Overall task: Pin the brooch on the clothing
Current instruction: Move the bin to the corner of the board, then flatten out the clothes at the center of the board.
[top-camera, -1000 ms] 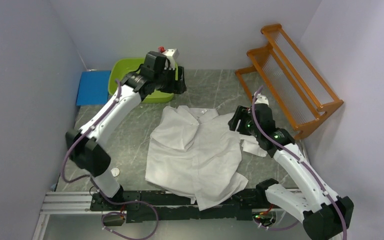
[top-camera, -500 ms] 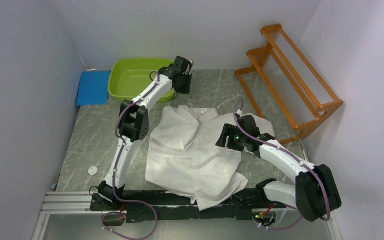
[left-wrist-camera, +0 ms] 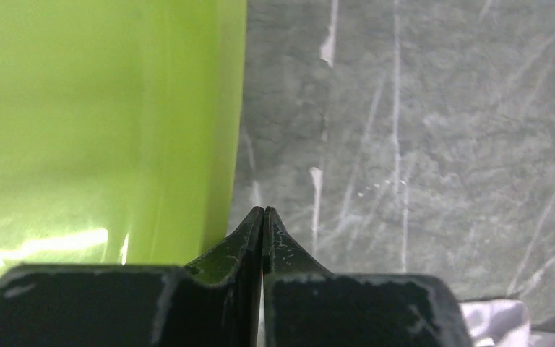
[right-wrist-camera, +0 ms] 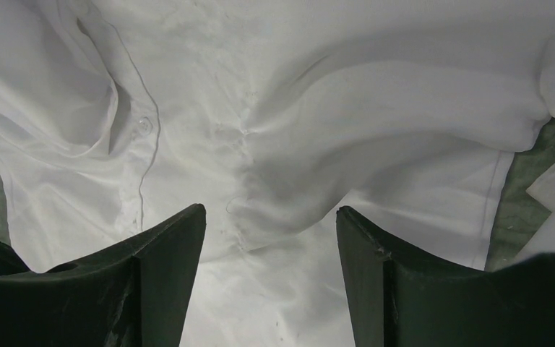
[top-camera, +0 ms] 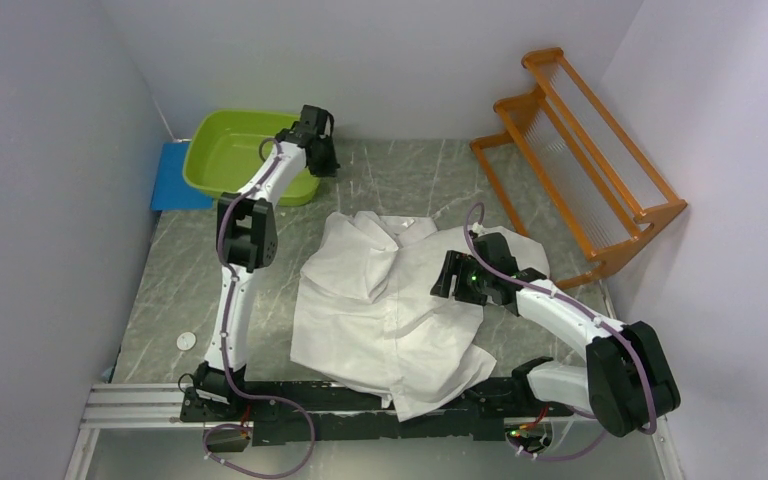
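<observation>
The clothing (top-camera: 390, 300), a white shirt, lies crumpled in the middle of the table, and its button placket shows in the right wrist view (right-wrist-camera: 144, 126). My right gripper (top-camera: 446, 284) hovers open over the shirt's right side; the white fabric bunches between its spread fingers (right-wrist-camera: 271, 217) without being held. My left gripper (top-camera: 322, 165) is at the back of the table, beside the right wall of the green basin (left-wrist-camera: 101, 123). Its jaws (left-wrist-camera: 263, 211) are pressed together and nothing shows between them. I cannot make out the brooch in any view.
The green basin (top-camera: 235, 150) stands at the back left beside a blue pad (top-camera: 168, 172). An orange wooden rack (top-camera: 580, 150) fills the back right. A small pale disc (top-camera: 187, 340) lies on the grey table near the left arm's base.
My left gripper has closed and swung left along the back of the table, and the green basin has shifted left. My right gripper came down over the shirt and now holds still.
</observation>
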Robot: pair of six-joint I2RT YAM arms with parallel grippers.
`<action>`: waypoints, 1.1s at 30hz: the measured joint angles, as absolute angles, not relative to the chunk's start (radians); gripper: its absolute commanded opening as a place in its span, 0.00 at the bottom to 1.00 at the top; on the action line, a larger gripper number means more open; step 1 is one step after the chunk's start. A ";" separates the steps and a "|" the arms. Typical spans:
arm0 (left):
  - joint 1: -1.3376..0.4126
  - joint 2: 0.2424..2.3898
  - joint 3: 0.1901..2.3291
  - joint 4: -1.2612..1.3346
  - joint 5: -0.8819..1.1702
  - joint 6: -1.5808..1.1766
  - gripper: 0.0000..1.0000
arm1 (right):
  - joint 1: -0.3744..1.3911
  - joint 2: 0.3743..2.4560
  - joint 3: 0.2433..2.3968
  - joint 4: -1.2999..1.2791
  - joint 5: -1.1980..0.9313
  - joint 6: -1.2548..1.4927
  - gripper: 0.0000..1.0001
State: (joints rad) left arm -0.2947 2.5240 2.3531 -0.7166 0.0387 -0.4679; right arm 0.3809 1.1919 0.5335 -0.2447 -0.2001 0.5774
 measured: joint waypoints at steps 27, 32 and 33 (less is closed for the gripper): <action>-0.294 1.541 1.434 -0.558 0.193 -0.500 0.82 | 0.377 0.861 0.477 -0.366 -0.185 0.648 0.80; -0.294 1.386 1.156 -0.624 0.213 -0.553 0.85 | 0.373 0.800 0.418 -0.451 -0.173 0.707 0.80; -0.294 1.376 1.116 -0.642 0.214 -0.565 0.86 | 0.373 0.794 0.412 -0.471 -0.165 0.718 0.80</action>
State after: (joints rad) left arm -0.2935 1.3762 1.1156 -0.6422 0.2138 -0.5648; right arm 0.3733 0.7944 0.4118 -0.4709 -0.1646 0.7181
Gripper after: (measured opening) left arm 0.838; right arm 0.798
